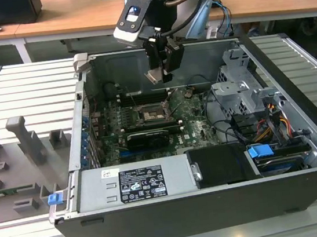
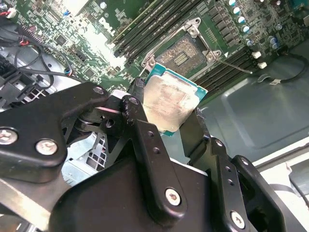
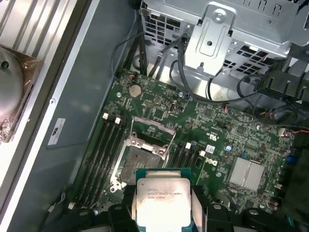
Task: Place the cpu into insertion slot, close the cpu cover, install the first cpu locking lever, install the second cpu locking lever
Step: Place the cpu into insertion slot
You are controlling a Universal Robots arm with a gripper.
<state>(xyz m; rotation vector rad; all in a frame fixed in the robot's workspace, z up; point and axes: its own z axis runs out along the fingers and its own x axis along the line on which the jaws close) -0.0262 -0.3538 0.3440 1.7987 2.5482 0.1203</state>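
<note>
Your black pincer (image 3: 162, 215) grips the square silvery-topped cpu (image 3: 161, 198) over the green motherboard (image 3: 217, 130), near the open, dark-centred, metal-rimmed square insertion slot (image 3: 137, 162).

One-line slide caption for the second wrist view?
Gripper holds the cpu over the motherboard, near the open insertion slot.

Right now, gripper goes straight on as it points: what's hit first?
Likely the insertion slot, met by the cpu the gripper holds; depth unclear, maybe the memory slots beside it.

Slatted metal table (image 1: 26, 89) bears open computer case (image 1: 217, 210), grey fixtures (image 1: 28, 138).
</note>
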